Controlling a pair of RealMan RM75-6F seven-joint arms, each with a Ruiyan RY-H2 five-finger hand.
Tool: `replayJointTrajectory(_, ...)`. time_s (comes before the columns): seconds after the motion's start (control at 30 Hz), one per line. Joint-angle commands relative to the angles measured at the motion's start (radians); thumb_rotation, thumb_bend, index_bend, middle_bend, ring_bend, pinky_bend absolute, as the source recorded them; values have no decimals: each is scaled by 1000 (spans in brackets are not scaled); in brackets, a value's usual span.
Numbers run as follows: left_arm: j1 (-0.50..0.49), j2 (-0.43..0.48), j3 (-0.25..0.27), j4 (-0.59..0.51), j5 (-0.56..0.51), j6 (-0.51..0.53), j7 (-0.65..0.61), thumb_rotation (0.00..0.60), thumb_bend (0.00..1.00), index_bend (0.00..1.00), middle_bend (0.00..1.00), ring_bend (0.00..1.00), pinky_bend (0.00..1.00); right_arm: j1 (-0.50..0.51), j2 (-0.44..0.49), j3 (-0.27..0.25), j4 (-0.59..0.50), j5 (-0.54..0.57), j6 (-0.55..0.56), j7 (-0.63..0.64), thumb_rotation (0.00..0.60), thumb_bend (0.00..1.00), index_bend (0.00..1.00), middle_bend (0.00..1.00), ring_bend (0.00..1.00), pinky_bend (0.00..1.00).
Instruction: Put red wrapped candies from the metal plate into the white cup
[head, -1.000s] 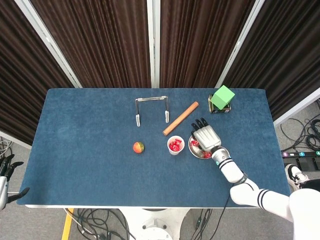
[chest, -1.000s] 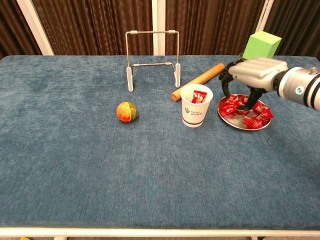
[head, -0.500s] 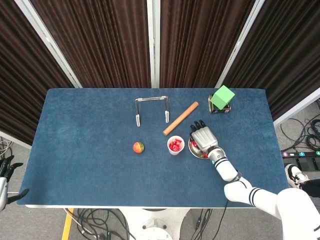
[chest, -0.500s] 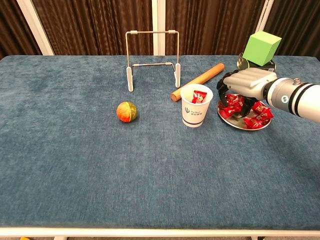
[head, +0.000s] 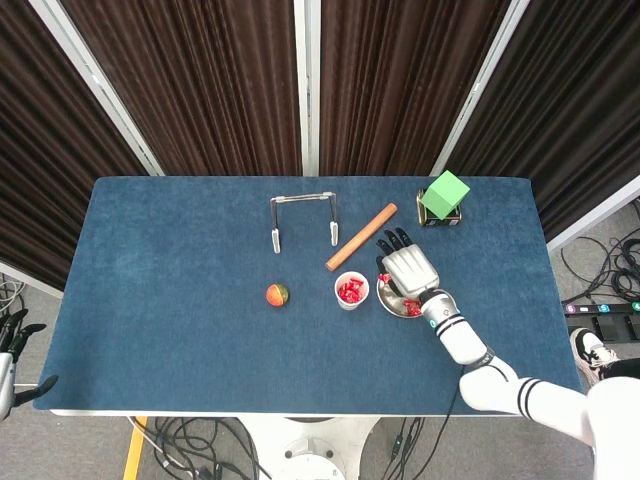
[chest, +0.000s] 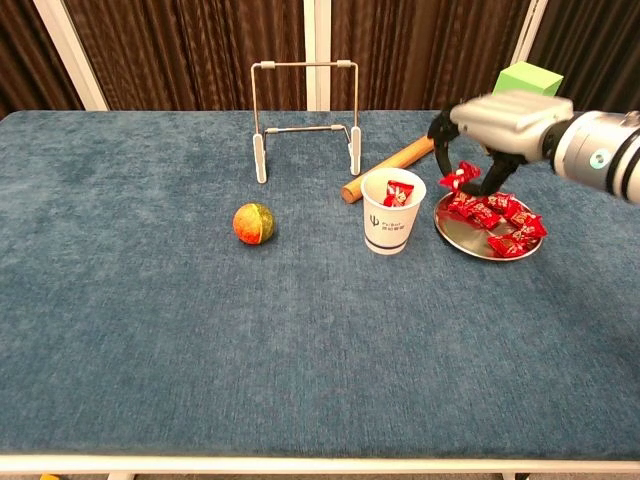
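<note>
we see our right hand (chest: 495, 125) pinching one red candy (chest: 459, 178) above the metal plate (chest: 470, 243); some candies already fill the white cup (chest: 392, 212), several remain on the plate.

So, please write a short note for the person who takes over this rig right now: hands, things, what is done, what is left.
Right hand: lifted above the metal plate, pinching one red candy.
Left hand: off the table at its left edge, holding nothing.
White cup: just left of the plate, red candies already inside.
Plate: several candies remain.
Left to do: carry the held candy over the cup, release it, then move the rest.
</note>
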Motion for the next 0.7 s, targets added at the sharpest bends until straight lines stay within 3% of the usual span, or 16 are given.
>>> replayJointTrajectory(0.03, 0, 3, 0, -2, 4, 4, 2, 600, 0, 317, 187, 108, 187, -29, 121, 15, -175, -86, 79, 51, 600, 388, 595, 154, 0, 8)
replayJointTrajectory(0.2, 1, 9, -2, -9, 4, 10, 7, 600, 0, 317, 187, 108, 187, -14, 124, 13, -220, -89, 56, 53, 600, 386, 583, 146, 0, 7)
replayJointTrajectory(0.53, -1, 9, -5, -6, -2, 3, 6, 600, 0, 317, 187, 108, 187, 32, 35, 10, -155, -62, 2, 20, 600, 349, 499, 133, 0, 4)
replayJointTrajectory(0.7, -6, 4, -5, 4, -4, -5, -1, 600, 0, 317, 187, 108, 187, 48, 5, 11, -128, -40, -9, -11, 600, 243, 344, 117, 0, 3)
